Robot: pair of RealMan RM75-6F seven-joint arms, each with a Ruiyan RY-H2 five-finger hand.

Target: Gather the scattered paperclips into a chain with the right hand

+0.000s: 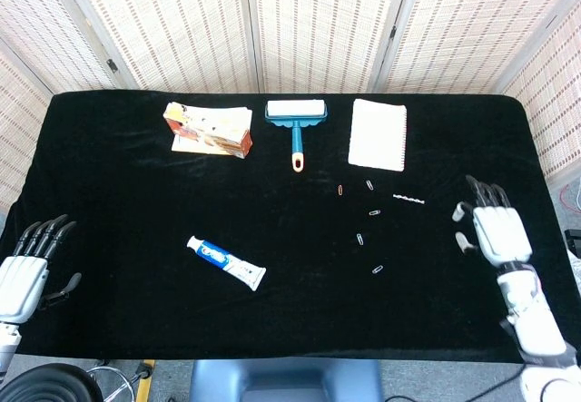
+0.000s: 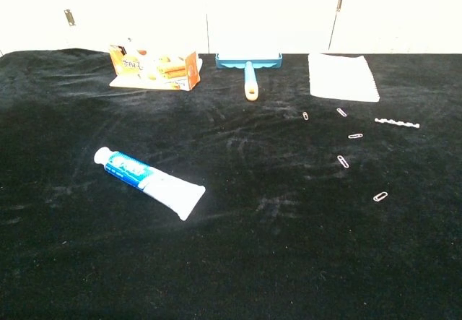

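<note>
Several loose paperclips lie right of the table's middle: an orange one (image 1: pixel 339 189), one by the notepad (image 1: pixel 369 184), one lower (image 1: pixel 374 212), another (image 1: pixel 360 238) and the nearest (image 1: pixel 377 269). A short linked chain (image 1: pixel 408 200) lies to their right, also seen in the chest view as the chain (image 2: pixel 396 123). My right hand (image 1: pixel 488 227) hovers open, fingers spread, over the table's right side, right of the chain and apart from it. My left hand (image 1: pixel 23 269) is open at the front left edge. Neither hand shows in the chest view.
A toothpaste tube (image 1: pixel 226 263) lies front of centre. Along the back sit a snack box (image 1: pixel 208 129), a blue lint roller (image 1: pixel 295 125) and a white notepad (image 1: pixel 378 133). The table is covered in black cloth (image 1: pixel 136 202).
</note>
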